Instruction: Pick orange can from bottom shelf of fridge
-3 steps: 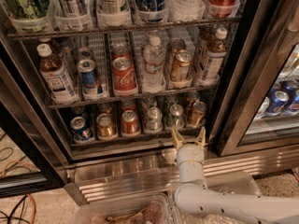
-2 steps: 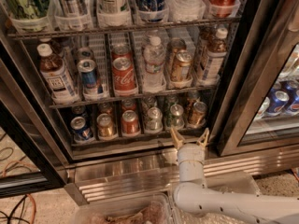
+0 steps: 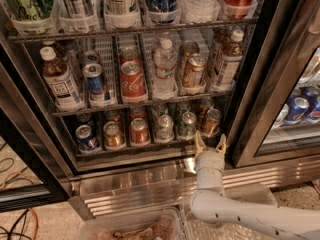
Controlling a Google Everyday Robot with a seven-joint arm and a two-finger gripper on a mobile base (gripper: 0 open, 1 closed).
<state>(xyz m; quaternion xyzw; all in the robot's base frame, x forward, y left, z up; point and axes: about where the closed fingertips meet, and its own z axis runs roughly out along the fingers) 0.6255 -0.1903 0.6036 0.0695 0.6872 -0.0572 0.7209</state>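
The fridge (image 3: 260,84) stands open, with wire racks of drinks and a ribbed steel base. On the bottom shelf (image 3: 130,151) stands a row of short cans in clear lanes. The orange can (image 3: 211,120), coppery orange-brown with a silver lid, is at the right end of the row. My gripper (image 3: 210,145) is open, fingers pointing level into the fridge, just below and in front of that can at the shelf's front edge. It is not touching the can.
Along the bottom shelf stand a blue can (image 3: 87,136), a golden-brown can (image 3: 113,134), a redder-orange can (image 3: 139,130) and two greenish cans (image 3: 175,126). The middle rack holds bottles and taller cans (image 3: 192,70). The door frame (image 3: 272,99) is close on the right.
My gripper has shifted slightly to the right along the shelf's front edge. The cans have not moved.
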